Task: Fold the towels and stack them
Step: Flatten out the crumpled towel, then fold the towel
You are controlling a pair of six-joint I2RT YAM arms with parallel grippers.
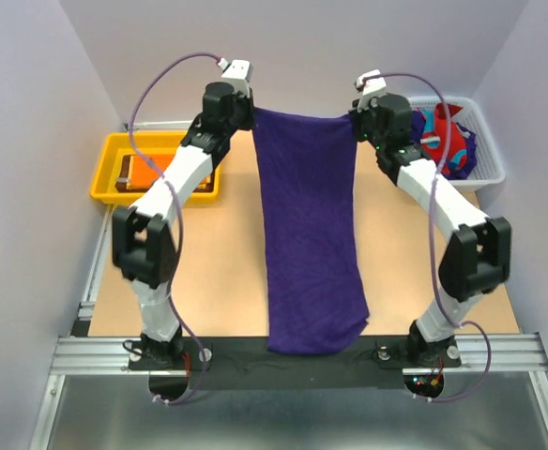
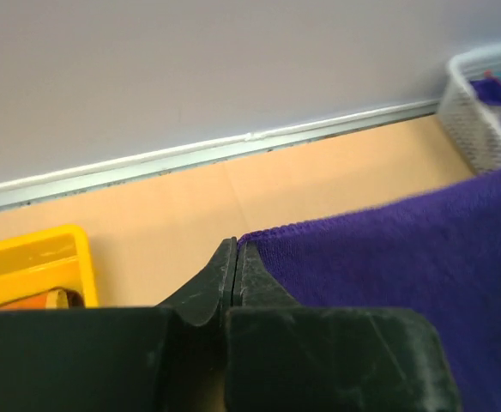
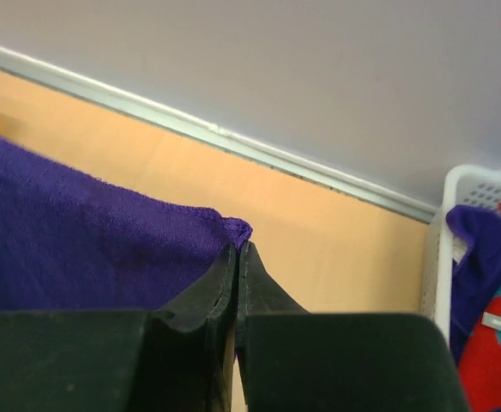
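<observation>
**Purple towel held by two corners over the table**

The purple towel (image 1: 312, 234) is held stretched above the middle of the table (image 1: 218, 281). The left gripper (image 2: 236, 251) is closed on one upper corner, and its two fingers are pressed together with the hem between them. The right gripper (image 3: 238, 251) is closed in the same way on the other upper corner, and a small tip of cloth stands out above its fingers. Both grippers are over the far part of the table, and the upper hem runs nearly straight between them, with a slight sag.

From this hem the towel hangs in one long flat sheet toward the near side of the table. In the top view its rounded lower end covers the near edge of the table, between the two arm bases. I cannot tell if this end rests on the table or hangs free.

A yellow tray (image 1: 105, 178) stands at the far left corner of the table, with an orange towel (image 1: 152, 169) inside. A white basket (image 1: 488, 164) stands at the far right corner, and it holds a red and teal towel (image 1: 438, 136) on top of another purple cloth (image 3: 469, 236).
</observation>
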